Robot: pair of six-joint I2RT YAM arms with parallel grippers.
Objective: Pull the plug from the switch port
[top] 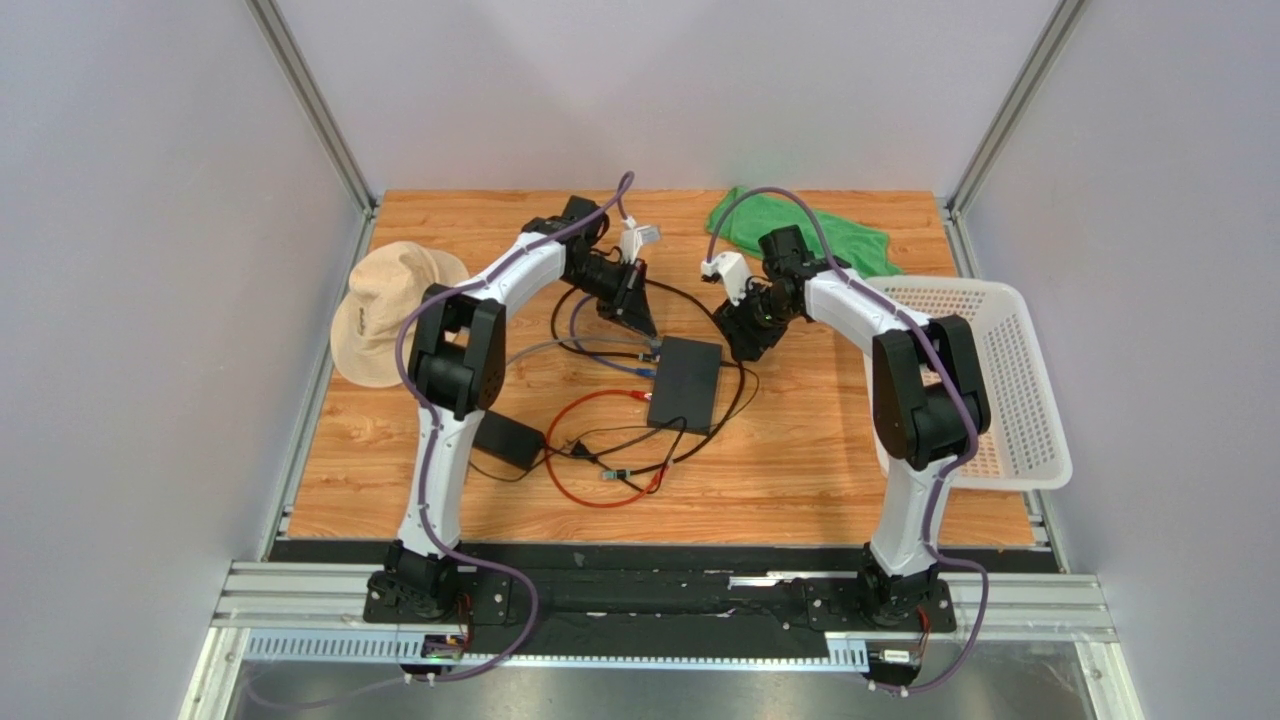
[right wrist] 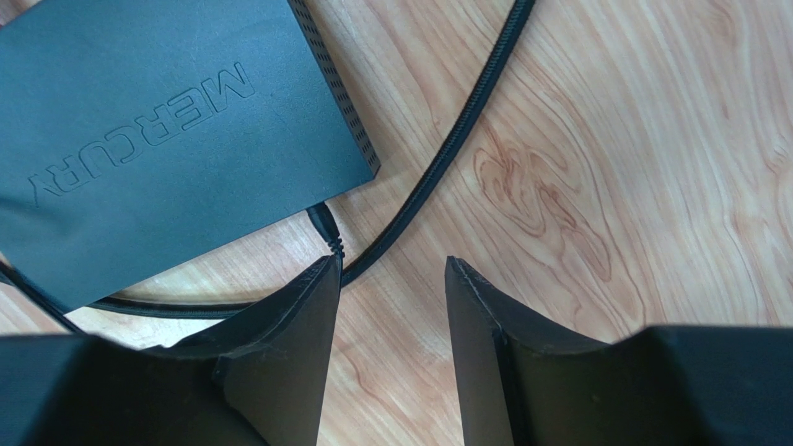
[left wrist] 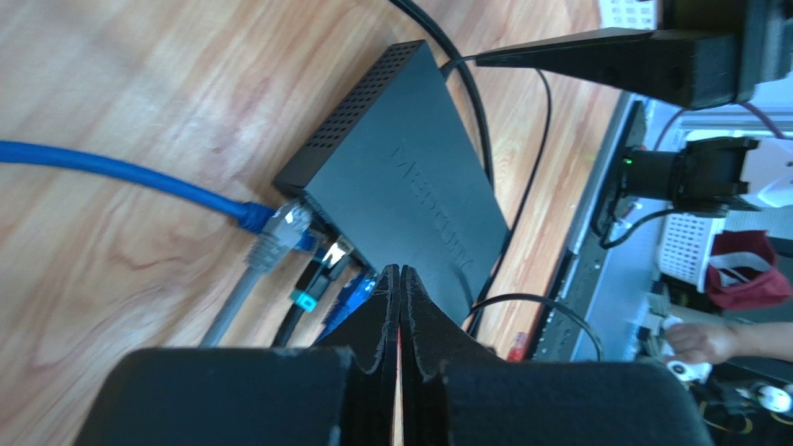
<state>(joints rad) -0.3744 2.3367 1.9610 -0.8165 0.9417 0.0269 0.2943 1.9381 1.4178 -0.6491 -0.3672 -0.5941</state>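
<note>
Ideally the left gripper (left wrist: 400,271), clenched on nothing near the ported edge of the switch (left wrist: 400,167) in the middle of the table (top: 842,480), should open, straddle one plug (left wrist: 279,226) squarely and draw straight outward while the right gripper (right wrist: 389,265), released alongside, steadies the switch.

black switch box (top: 687,383); blue cable (left wrist: 121,171); green cloth (top: 819,236); wood-grain table (top: 842,468)

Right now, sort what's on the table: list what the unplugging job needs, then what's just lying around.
For the job:
black switch
plugs in its edge
left gripper
right gripper

Lying about:
tan hat
green cloth
white basket
adapter brick
</note>
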